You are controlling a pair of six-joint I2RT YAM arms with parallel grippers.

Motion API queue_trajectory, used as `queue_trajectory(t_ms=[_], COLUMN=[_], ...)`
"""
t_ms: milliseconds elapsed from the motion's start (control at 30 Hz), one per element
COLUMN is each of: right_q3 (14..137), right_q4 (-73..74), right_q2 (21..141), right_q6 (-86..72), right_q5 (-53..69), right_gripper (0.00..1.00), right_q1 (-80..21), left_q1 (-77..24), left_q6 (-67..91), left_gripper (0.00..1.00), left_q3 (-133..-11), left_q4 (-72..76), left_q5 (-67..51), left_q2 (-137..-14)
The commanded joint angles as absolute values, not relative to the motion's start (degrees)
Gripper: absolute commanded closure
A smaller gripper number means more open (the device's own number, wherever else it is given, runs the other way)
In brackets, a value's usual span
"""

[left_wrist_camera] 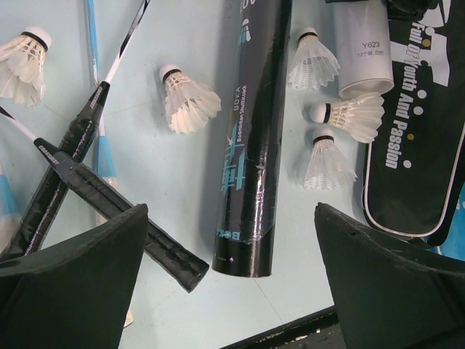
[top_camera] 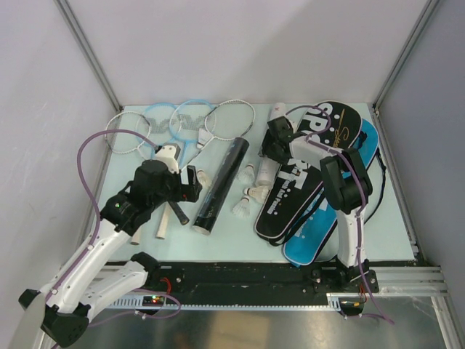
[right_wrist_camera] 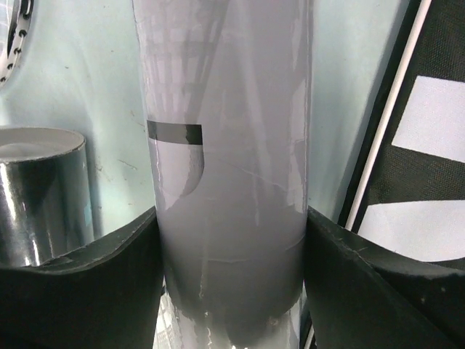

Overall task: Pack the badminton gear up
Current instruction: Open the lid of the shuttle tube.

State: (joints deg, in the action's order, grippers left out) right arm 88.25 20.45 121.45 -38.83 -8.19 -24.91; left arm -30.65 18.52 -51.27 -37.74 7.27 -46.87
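A pale table (top_camera: 396,233) holds the gear. At the right, a black bag (top_camera: 283,211) lies over a blue bag (top_camera: 312,243). At the back left are crossed rackets (top_camera: 182,120). A black tube (left_wrist_camera: 251,145) lies in the centre, and a white tube (right_wrist_camera: 229,145) sits beside the black bag, with loose shuttlecocks (left_wrist_camera: 190,98) between them. My right gripper (right_wrist_camera: 231,218) presses both sides of the white tube. I judge a square, gentle squeeze best, so the thin wall doesn't buckle. My left gripper (left_wrist_camera: 231,211) hangs spread wide, holding nothing.

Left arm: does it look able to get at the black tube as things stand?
Probably yes. The left hand hangs open over the racket handles, just left of the black tube. Nothing lies on the tube; the shuttlecocks lie beside it, not across it.
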Motion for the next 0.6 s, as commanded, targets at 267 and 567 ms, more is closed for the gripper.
queue_trajectory(t_ms=[267,567], right_q3=[74.3,56.0], right_q4=[6.1,-7.0], right_q2=[96.3,73.0], right_q6=[-26.4,-16.4], right_q5=[0.0,7.5], right_gripper=[0.55,0.56], right_q1=[-23.9,-30.3], left_q1=[-30.3,-30.2], left_q6=[24.4,18.4], left_gripper=[0.00,0.01], left_q3=[-62.7,-81.5], left_q4=[-35.1,-34.9], left_q5=[-0.1,-5.7], left_q2=[-52.1,-58.5])
